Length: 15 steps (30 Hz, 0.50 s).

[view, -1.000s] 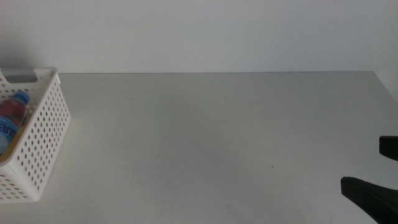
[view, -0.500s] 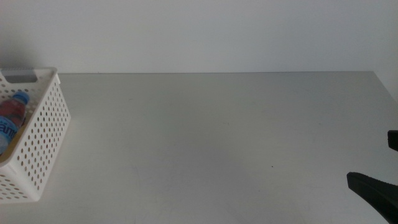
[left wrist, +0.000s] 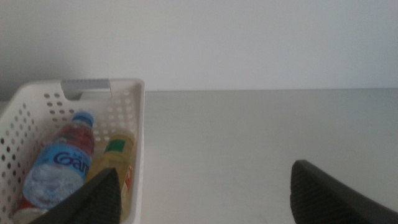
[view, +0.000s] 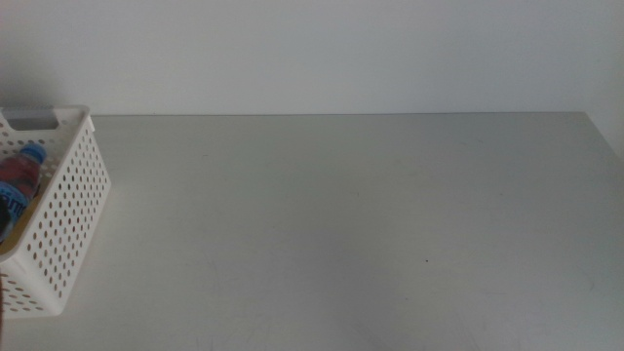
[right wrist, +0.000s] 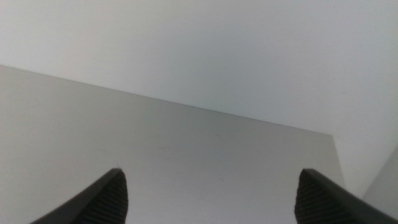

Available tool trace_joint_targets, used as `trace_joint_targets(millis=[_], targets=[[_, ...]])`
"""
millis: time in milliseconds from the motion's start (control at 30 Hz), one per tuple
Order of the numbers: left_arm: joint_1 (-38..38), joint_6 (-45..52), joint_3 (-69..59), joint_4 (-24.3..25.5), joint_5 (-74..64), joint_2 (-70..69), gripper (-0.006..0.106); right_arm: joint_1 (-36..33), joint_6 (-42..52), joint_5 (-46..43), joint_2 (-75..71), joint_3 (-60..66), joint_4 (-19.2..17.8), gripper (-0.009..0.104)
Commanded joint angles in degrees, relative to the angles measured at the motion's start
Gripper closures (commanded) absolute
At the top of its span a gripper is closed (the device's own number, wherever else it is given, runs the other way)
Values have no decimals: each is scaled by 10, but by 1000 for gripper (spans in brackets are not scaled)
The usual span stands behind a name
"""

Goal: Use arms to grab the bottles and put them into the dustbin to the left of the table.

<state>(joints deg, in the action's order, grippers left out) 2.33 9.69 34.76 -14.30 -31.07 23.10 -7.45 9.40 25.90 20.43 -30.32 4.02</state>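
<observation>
Middle view, right end effector gone, bottles [view: 18, 185] in dustbin [view: 68, 195]

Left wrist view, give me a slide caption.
Open left gripper beside white dustbin holding water bottle and tea bottle.

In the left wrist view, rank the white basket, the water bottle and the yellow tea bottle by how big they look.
1. White basket, clearly largest; it holds both bottles.
2. Water bottle, blue cap.
3. Yellow tea bottle, though the left hand covers part of it, so ranks two and three are unsure.
</observation>
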Motion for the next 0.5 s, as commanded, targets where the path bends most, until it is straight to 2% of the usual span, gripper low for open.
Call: trace_joint_targets(millis=[0, 233, 467], targets=[[-1, -8, -50, -13, 51, -47, 7, 34, 7, -44, -32, 14, 2, 1], [-16, -8, -183, 4, 53, -200, 7, 69, 7, -44, -163, 128, 2, 1], [-27, -8, -262, 41, 54, -253, 7, 73, 7, -64, -224, 226, -3, 1]])
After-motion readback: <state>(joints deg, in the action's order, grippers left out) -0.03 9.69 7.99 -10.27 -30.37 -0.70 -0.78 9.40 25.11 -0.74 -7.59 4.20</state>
